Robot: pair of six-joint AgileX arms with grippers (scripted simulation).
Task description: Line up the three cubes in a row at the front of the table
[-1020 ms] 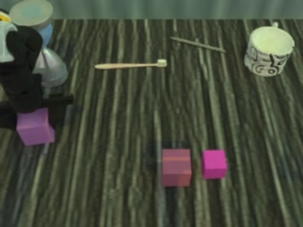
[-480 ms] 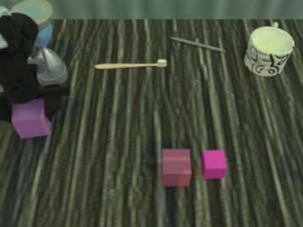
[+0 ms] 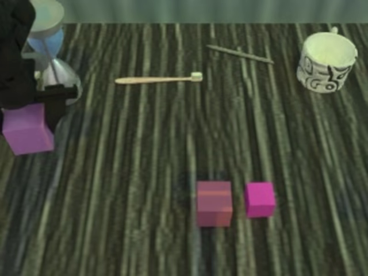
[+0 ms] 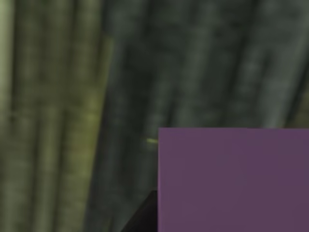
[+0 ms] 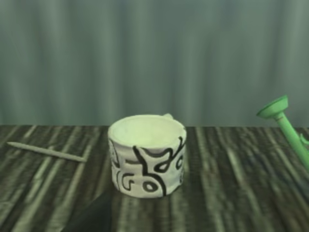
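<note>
Already near the front of the counter (image 3: 144, 241), right of centre: dusty rose-pink cube (image 3: 214, 203) and smaller magenta cube (image 3: 260, 199) are sitting side by side, close but with a narrow gap showing between them, front faces roughly level. Judging these two as placed; the row is lacking only its third member.

Further back, at the far left edge: large lilac-pink cube (image 3: 27, 129) is hanging under the left gripper (image 3: 29, 103), which is looming dark above it. Fingers are closing on the cube from either side as far as the top view shows; the left wrist view is filling with a flat purple face, a sliver of black finger (image 4: 142, 217) beside it and blurred counter stripes beyond, so I am judging the cube lifted clear and gripped. It is well apart from the other two.

What is left, by my reckoning: carrying the big cube rightward and forward, setting it down just left of the rose one, in line.

Behind the gripper: hourglass (image 3: 53, 57). Mid-back: wooden toothbrush (image 3: 158, 79), thin stick (image 3: 238, 54). Back right: patterned mug (image 3: 326, 60). Green funnel-like object (image 5: 285, 125) showing only in the right wrist view.

Right gripper is showing only a dark finger at the bottom of the right wrist view; cannot tell its fingers' state.
</note>
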